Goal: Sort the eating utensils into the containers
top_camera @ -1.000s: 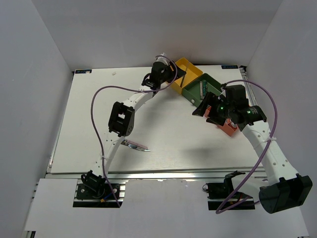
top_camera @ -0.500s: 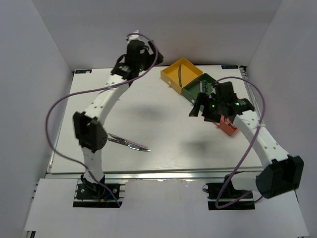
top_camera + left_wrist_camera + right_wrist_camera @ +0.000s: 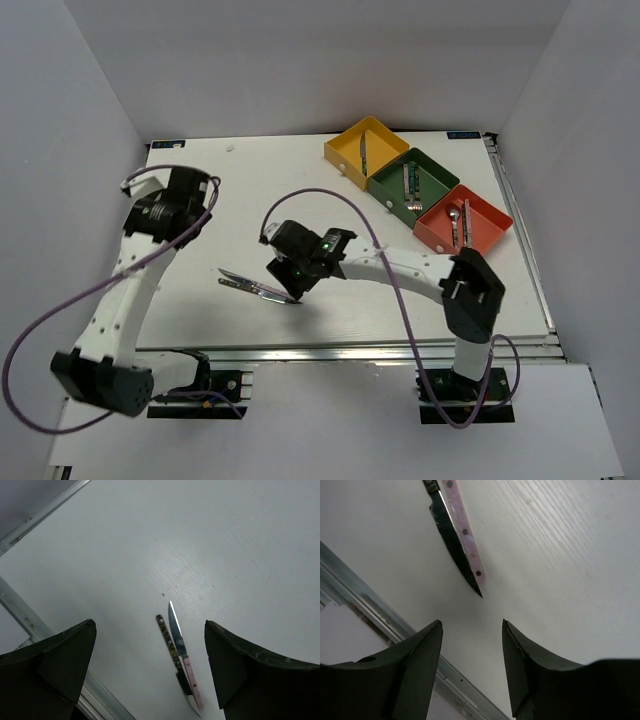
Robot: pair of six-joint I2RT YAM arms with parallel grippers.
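Note:
Two knives (image 3: 258, 289) lie side by side on the white table near its front edge. One has a pink handle (image 3: 189, 674) and one a dark patterned handle (image 3: 168, 641); both also show in the right wrist view (image 3: 456, 534). My right gripper (image 3: 291, 274) is open and empty just right of them, its fingertips (image 3: 471, 623) near one blade tip. My left gripper (image 3: 183, 203) is open and empty, high over the left of the table (image 3: 150, 672). The yellow tray (image 3: 345, 143), green tray (image 3: 430, 168) and red-orange tray (image 3: 485, 205) stand at the back right, each holding utensils.
The table's metal front rail (image 3: 380, 622) runs close below the knives. White walls enclose the table on three sides. The right arm's purple cable (image 3: 330, 195) arcs over the table's middle.
My left arm has swung from the yellow tray back to the left side. My right arm has moved from the red-orange tray down to the knives near the front edge.

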